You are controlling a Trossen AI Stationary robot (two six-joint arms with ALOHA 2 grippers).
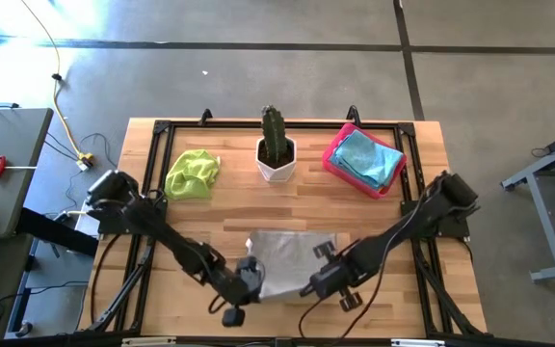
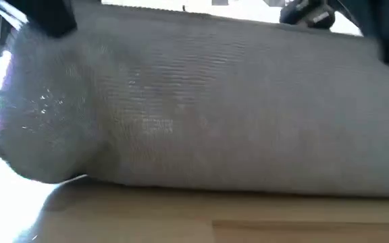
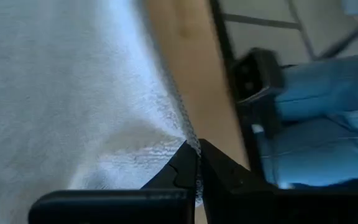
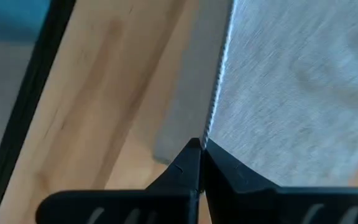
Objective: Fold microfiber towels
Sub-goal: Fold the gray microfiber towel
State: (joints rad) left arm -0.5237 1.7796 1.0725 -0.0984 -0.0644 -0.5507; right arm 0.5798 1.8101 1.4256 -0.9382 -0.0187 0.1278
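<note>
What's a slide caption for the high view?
Both hands, left hand and right hand, pinch the near corners of a grey microfiber towel on the wooden table.

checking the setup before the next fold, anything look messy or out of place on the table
One thing: the lime green towel lies crumpled in a heap left of the cactus pot. The grey towel is pinched at its edge by the left tool and the right tool, as expected.
</note>
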